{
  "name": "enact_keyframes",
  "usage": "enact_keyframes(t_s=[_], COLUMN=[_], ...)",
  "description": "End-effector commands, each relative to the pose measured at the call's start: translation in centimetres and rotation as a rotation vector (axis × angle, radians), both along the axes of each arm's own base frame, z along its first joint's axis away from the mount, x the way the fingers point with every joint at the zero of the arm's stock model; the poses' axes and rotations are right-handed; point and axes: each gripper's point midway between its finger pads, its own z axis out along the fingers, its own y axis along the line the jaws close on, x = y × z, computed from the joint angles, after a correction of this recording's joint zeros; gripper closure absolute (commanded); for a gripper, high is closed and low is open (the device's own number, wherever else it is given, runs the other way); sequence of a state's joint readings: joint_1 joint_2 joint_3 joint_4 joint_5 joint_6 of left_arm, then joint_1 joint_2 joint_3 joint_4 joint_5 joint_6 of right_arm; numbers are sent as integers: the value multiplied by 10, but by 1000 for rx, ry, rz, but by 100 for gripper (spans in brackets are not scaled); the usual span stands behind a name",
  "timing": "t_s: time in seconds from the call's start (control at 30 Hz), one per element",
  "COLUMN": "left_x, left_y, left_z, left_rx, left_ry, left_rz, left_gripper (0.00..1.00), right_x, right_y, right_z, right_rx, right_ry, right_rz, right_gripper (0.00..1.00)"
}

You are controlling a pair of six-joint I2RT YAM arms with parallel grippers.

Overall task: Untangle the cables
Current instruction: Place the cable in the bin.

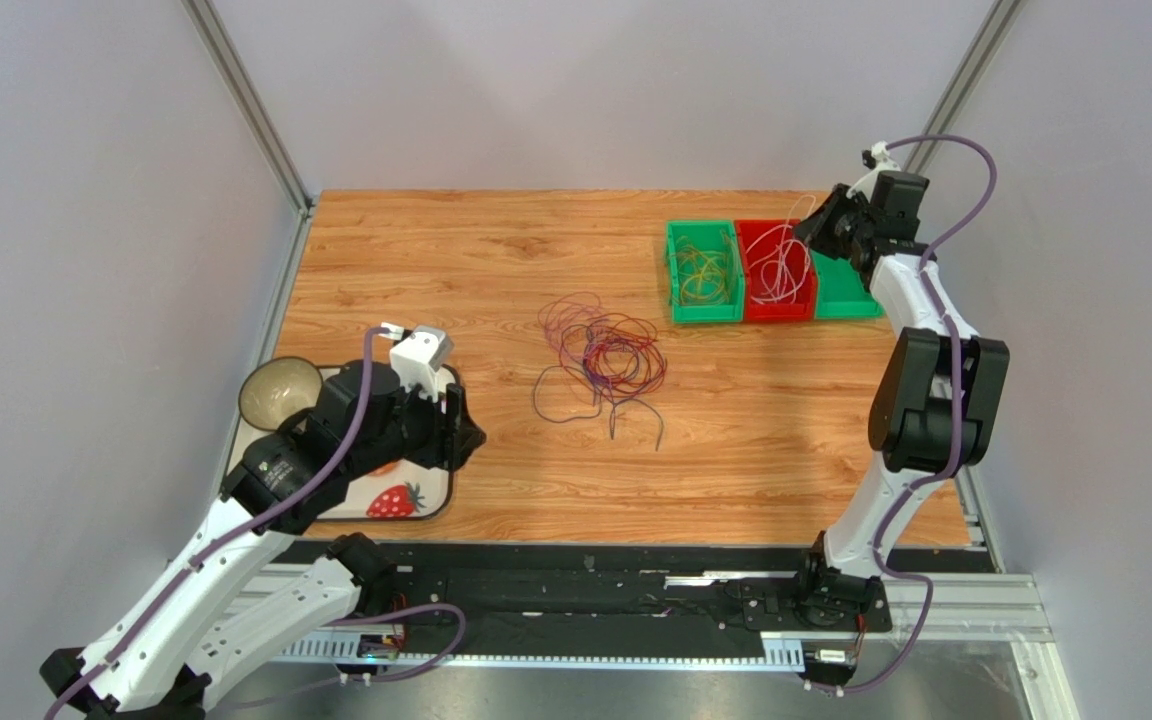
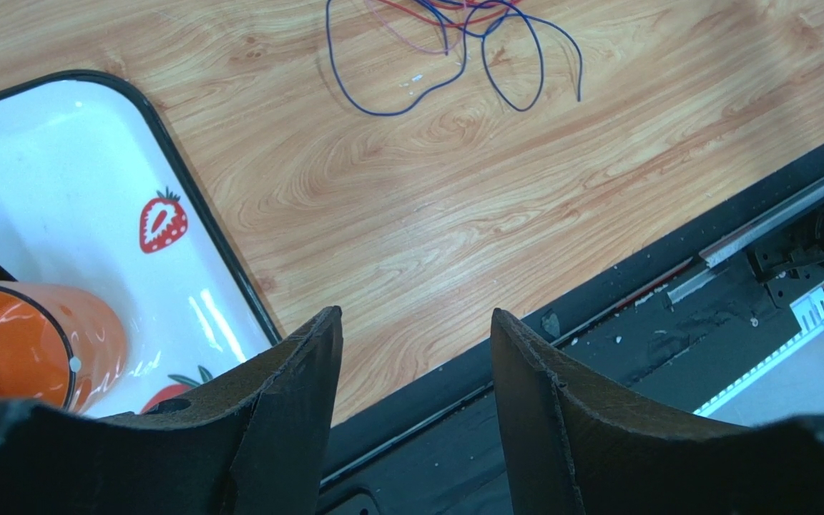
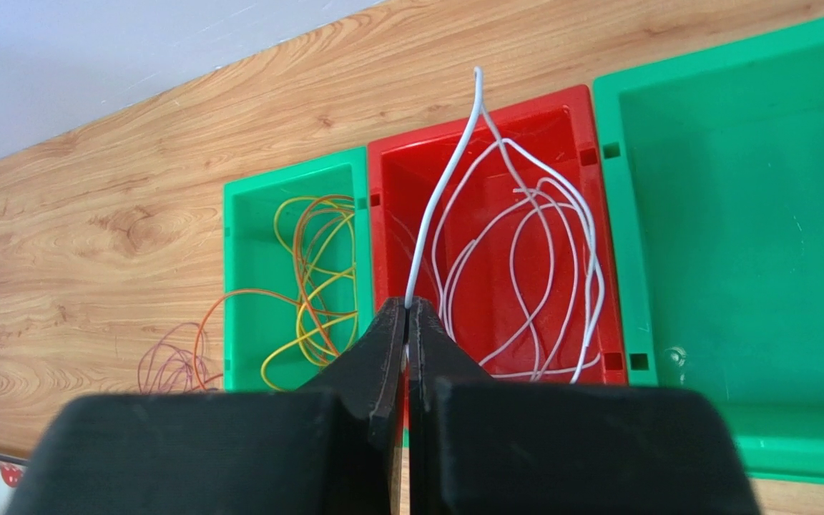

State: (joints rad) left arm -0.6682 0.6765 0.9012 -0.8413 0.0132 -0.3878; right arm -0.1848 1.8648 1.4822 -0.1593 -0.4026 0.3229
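A loose tangle of red, purple and dark cables [image 1: 603, 360] lies mid-table; its near loops show in the left wrist view [image 2: 459, 54]. My right gripper [image 1: 823, 225] [image 3: 407, 311] is shut on a white cable [image 3: 443, 204] and holds it above the red bin [image 3: 567, 118], where more white cables [image 1: 781, 267] lie. Yellow and orange cables [image 3: 314, 274] lie in the left green bin [image 1: 704, 273]. My left gripper [image 1: 462, 428] [image 2: 411, 327] is open and empty, above the table's near edge beside the strawberry tray [image 2: 83, 182].
A second green bin [image 3: 739, 215] right of the red one holds nothing I can see. A bowl [image 1: 280, 392] and an orange cup [image 2: 29, 349] sit on the tray [image 1: 417, 503]. A black rail [image 1: 612, 578] runs along the near edge.
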Motion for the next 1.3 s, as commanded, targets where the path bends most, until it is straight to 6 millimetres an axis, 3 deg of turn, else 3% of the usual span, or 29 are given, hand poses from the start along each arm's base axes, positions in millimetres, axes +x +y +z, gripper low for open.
enact_keyframes(t_s=[0.0, 0.5, 1.0, 1.27], left_x=[2, 3, 2, 1], left_y=[-1, -1, 0, 0], left_z=[4, 4, 4, 7], left_rx=[-12, -9, -9, -20], left_ry=[-10, -8, -10, -21], left_rz=[12, 14, 13, 14], left_gripper=[38, 39, 39, 39], right_x=[10, 20, 31, 30], right_y=[-3, 1, 26, 22], right_z=[14, -40, -63, -63], right_rx=[1, 9, -63, -85], right_ry=[-52, 71, 145, 186], right_rz=[-9, -9, 30, 7], right_gripper=[100, 100, 100, 99])
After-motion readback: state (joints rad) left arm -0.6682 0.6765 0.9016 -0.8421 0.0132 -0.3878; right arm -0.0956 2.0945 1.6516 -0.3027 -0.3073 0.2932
